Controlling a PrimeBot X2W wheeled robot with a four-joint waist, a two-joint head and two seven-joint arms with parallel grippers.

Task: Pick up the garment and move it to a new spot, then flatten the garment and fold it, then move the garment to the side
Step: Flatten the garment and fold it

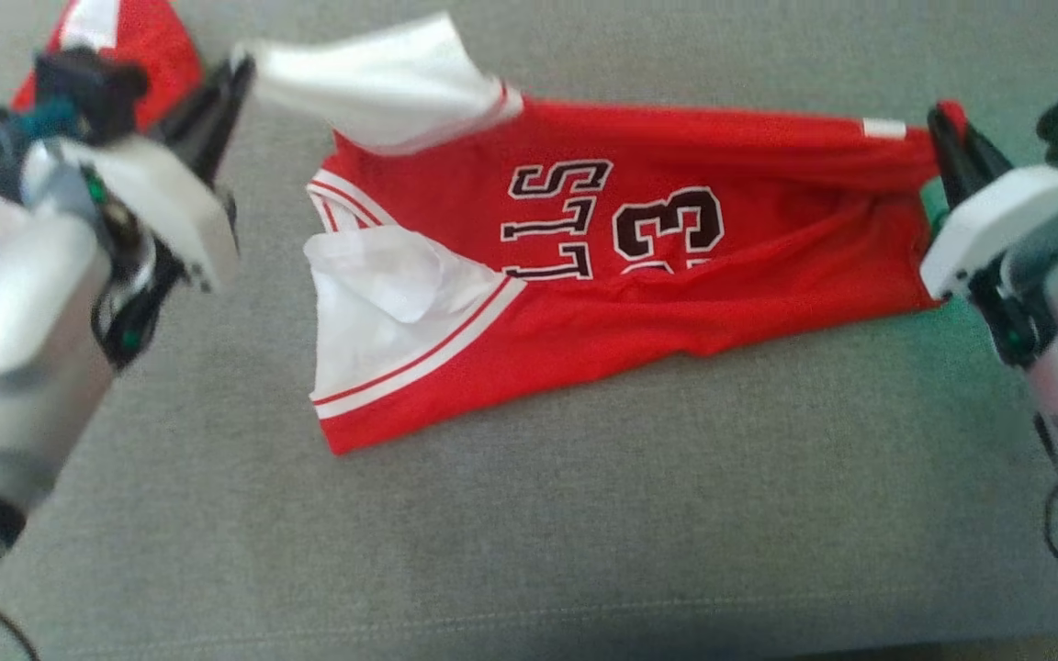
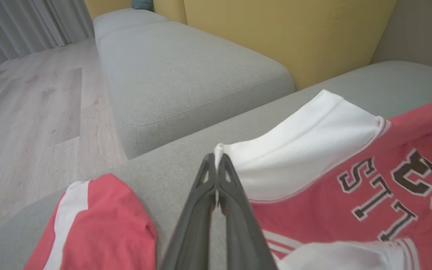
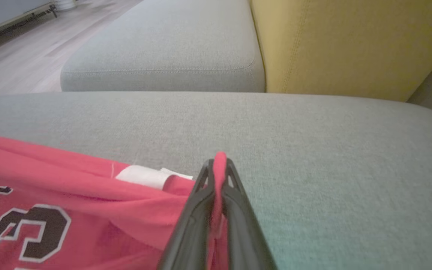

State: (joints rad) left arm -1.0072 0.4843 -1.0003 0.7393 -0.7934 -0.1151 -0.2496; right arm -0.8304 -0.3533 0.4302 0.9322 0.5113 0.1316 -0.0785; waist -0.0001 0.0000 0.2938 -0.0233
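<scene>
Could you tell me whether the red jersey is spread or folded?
Partly folded: a near flap of the red jersey overlaps its lettering; left gripper and right gripper pinch its far corners.

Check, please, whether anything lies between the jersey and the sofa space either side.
Left: another red-and-white garment lies on the cushion beside the left gripper, shut on a sleeve of the jersey. Right: nothing visible past the right gripper, shut on its hem.
</scene>
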